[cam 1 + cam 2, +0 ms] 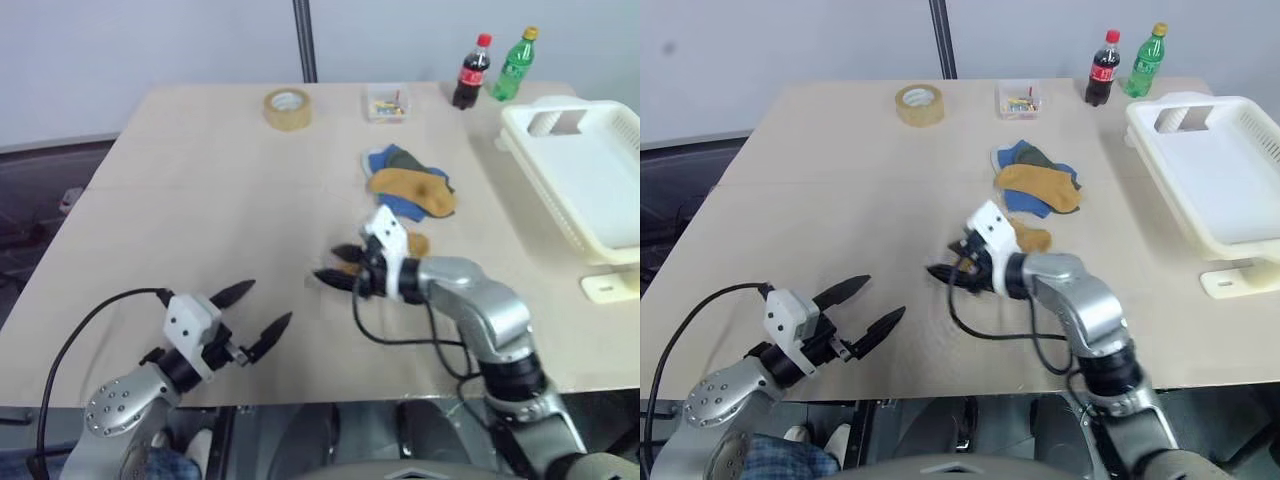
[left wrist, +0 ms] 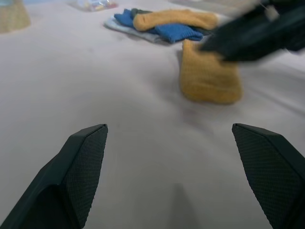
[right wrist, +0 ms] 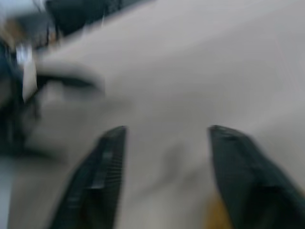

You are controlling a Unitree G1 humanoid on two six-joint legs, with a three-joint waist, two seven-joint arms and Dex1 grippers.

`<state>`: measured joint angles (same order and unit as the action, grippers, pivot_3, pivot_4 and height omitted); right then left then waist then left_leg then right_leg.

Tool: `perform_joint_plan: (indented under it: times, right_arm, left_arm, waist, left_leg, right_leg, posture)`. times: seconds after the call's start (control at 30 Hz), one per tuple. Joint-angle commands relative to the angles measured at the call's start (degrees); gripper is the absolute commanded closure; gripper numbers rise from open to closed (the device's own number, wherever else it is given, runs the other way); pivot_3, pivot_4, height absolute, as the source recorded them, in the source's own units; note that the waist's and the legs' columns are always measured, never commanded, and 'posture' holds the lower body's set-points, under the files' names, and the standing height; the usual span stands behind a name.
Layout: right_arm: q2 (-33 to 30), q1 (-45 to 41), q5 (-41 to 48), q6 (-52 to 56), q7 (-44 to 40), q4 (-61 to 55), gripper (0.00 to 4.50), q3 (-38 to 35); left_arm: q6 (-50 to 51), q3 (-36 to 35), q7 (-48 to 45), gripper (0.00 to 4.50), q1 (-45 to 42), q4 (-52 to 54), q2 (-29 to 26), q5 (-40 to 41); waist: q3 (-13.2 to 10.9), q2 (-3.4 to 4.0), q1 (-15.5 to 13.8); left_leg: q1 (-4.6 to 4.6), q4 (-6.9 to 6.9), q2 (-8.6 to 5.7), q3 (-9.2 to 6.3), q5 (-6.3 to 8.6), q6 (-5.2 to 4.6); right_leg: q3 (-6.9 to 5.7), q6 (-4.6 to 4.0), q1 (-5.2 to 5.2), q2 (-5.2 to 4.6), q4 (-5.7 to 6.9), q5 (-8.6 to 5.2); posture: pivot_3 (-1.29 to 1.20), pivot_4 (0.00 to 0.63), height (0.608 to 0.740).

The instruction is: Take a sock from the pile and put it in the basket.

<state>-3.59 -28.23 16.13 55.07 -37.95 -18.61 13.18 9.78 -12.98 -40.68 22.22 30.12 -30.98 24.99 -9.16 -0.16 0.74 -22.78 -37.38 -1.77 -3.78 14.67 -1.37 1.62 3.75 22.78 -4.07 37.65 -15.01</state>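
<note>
The right gripper (image 1: 337,266) points across the table (image 1: 180,190) toward the robot's left, its black fingers parted with nothing between them, and a lone mustard sock (image 2: 207,75) lies just behind it, on the side toward the pile (image 1: 412,183) further back. The basket (image 1: 590,190) sits well apart at the table's right edge, so I'd say the right arm is the nearer one for a pickup, while the left gripper (image 1: 250,311) hangs wide open and empty near the front edge
</note>
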Motion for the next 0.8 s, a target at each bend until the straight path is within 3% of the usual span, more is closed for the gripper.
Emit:
perform_joint_plan:
  times: [0.03, 0.27, 0.53, 0.73, 0.77, 0.8]
  right_arm:
    - [-2.9, -0.8, 3.8, 2.5, 0.2, -2.5, 1.35, -4.7]
    - [-16.1, -2.3, -2.8, -7.5, 2.5, 10.4, 1.35, -7.7]
    - [-17.5, -3.7, -6.4, -14.7, 4.2, 24.0, 1.35, -6.9]
    - [-18.8, 0.3, -2.4, -4.6, 4.4, 13.2, 4.11, -9.8]
    - [-18.6, 1.9, -1.1, -0.9, 5.4, 9.7, 4.46, -10.9]
    - [-18.4, 3.4, -0.1, 2.3, 6.3, 6.4, 4.46, -11.8]
  left_arm:
    - [0.1, -0.8, -0.7, 0.00, -0.4, 0.4, -0.5, 1.1]
    - [-0.2, 0.0, -0.4, 0.00, 0.1, 0.7, 0.3, 0.4]
    - [-0.2, 0.6, -0.2, 0.00, -0.8, 0.4, 0.8, -0.1]
    - [-0.1, 0.3, -0.3, 0.00, -0.8, 0.3, 0.6, 0.0]
    - [-0.1, 0.3, -0.3, 0.00, -0.7, 0.5, 0.6, 0.0]
    - [-0.1, 0.4, -0.4, 0.00, -0.6, 0.5, 0.7, 0.0]
  waist:
    - [0.0, -0.03, -0.2]
    - [0.0, -0.01, 0.2]
    - [0.0, -0.03, 1.1]
    - [0.0, -0.04, 1.0]
    - [0.0, -0.03, 0.9]
    - [0.0, -0.04, 0.7]
  left_leg:
    - [-0.02, 0.00, -0.03, -0.01, 0.00, 0.00]
    - [0.02, 0.04, 0.00, 0.01, 0.00, 0.00]
    - [0.03, 0.05, 0.04, 0.18, 0.00, -0.01]
    - [0.02, 0.03, 0.04, 0.12, 0.00, -0.02]
    - [0.01, 0.03, 0.04, 0.10, 0.00, -0.02]
    - [-0.02, 0.04, 0.04, 0.10, 0.00, -0.02]
  right_leg:
    - [-0.01, 0.00, -0.01, -0.03, -0.02, 0.00]
    - [0.00, -0.01, -0.01, -0.02, 0.04, 0.00]
    - [0.14, 0.01, -0.01, 0.04, 0.05, 0.00]
    - [0.10, 0.01, -0.03, 0.04, 0.07, 0.00]
    - [0.08, 0.01, -0.03, 0.03, 0.05, 0.00]
    - [0.08, 0.01, -0.03, 0.02, 0.04, 0.00]
  posture:
    - [0.00, 0.150, 0.738]
    - [0.00, 0.150, 0.738]
    - [0.00, 0.150, 0.738]
    - [0.00, 0.150, 0.738]
    - [0.00, 0.150, 0.738]
    - [0.00, 0.150, 0.738]
